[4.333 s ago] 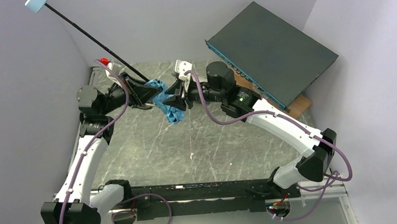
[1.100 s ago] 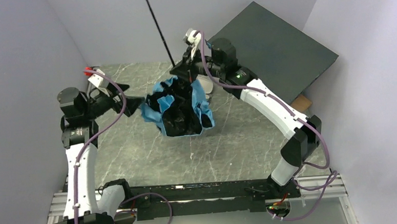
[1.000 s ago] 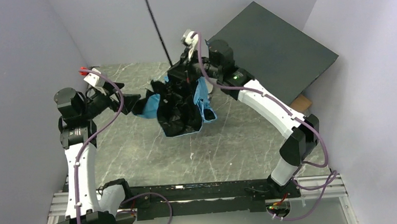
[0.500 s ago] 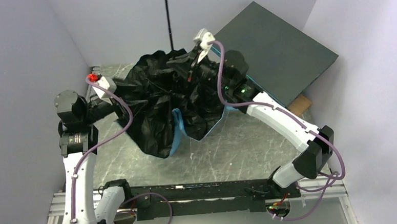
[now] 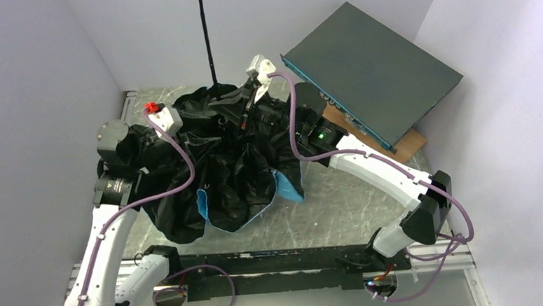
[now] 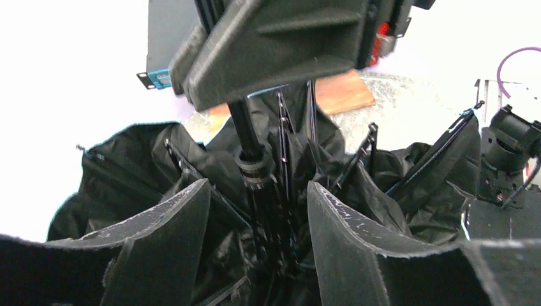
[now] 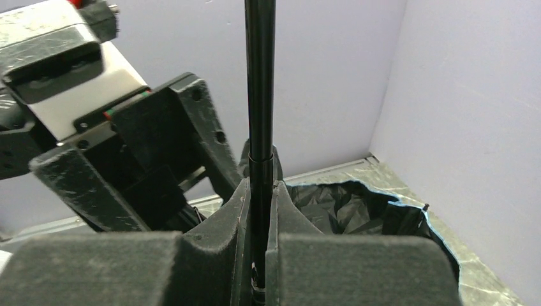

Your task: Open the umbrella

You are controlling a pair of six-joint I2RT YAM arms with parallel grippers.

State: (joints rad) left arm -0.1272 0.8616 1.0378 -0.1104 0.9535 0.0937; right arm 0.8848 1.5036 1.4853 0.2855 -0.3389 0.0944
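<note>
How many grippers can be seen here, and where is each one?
2. The right gripper is shut on the umbrella shaft. The left gripper is open, with one finger on each side of that shaft, among the black canopy.

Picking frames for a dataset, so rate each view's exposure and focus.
Top external: evenly lit and sharp, though the black lining of the umbrella swallows fold detail. Left wrist: the background is blown out to white, and the left hand looks soft up close. Right wrist: well exposed, the shaft crisp, the right hand blurred nearest the lens.
</note>
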